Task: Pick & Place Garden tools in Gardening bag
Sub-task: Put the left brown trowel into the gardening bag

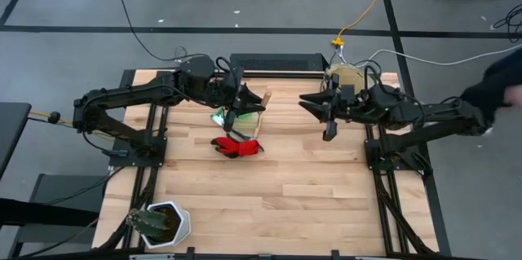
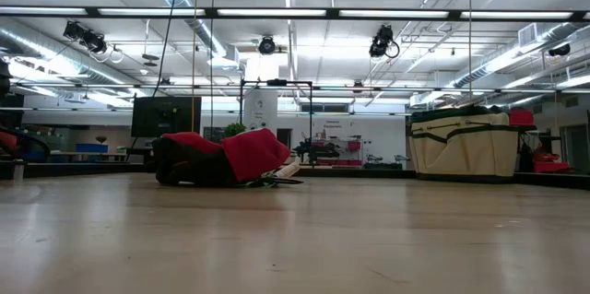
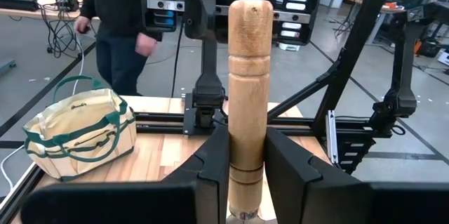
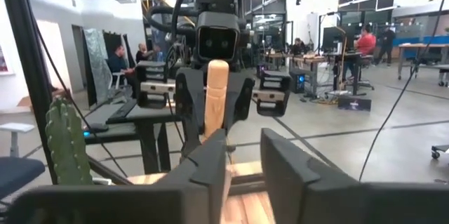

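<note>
While its two dark fingers (image 3: 210, 175) press either side of a wooden tool handle (image 3: 249, 90), the left gripper (image 1: 245, 107) hangs above the table's (image 1: 277, 187) middle, grasping that handle upright. Just below and beside it on the tabletop lie the red glove (image 1: 236, 146) and a green translucent watering vessel (image 1: 220, 116). Facing it across a gap, the right gripper (image 1: 314, 107) holds nothing, its jaws parted; from its wrist camera the handle shows beyond and between the fingers, not touching them. Farther off, the gardening bag (image 1: 347, 76) stands at the table's far right edge, behind the right arm, well apart from the glove.
</note>
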### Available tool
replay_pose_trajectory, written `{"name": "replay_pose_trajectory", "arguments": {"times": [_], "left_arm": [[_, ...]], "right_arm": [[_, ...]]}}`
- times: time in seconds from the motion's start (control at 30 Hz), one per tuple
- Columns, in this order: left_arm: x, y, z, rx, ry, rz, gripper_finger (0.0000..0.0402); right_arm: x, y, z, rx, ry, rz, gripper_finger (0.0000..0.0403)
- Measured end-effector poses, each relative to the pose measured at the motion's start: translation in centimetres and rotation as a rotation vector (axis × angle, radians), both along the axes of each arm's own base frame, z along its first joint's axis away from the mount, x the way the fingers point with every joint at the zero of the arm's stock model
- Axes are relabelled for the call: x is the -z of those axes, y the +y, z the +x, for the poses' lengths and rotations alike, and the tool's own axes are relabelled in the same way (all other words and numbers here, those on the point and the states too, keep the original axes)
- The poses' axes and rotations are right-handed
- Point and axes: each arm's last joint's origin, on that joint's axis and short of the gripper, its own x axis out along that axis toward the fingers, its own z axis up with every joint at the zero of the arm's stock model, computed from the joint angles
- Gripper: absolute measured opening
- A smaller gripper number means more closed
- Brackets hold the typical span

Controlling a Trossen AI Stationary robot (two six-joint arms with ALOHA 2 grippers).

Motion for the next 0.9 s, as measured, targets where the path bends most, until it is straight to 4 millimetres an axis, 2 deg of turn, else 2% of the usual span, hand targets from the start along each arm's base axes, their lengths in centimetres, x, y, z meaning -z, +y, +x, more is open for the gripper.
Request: {"name": "replay_pose_trajectory", "arguments": {"times": [0.27,0.43,0.67,0.9], "left_arm": [[0.0,0.0,0.0,0.000,0.000,0.001,0.0074],[0.0,0.0,0.0,0.001,0.000,0.001,0.0074],[0.0,-0.1,0.0,0.024,-0.001,-0.004,0.0074],[0.0,-0.1,0.0,0.024,-0.001,-0.004,0.0074]], "right_arm": [[0.1,0.0,1.1,0.009,-0.045,0.004,0.0190],[-0.2,0.0,1.5,0.001,-0.099,0.048,0.0230],[-0.4,0.0,1.8,-0.003,-0.139,0.062,0.0247],[-2.3,0.1,2.6,-0.003,-0.123,0.045,0.0247]]}}
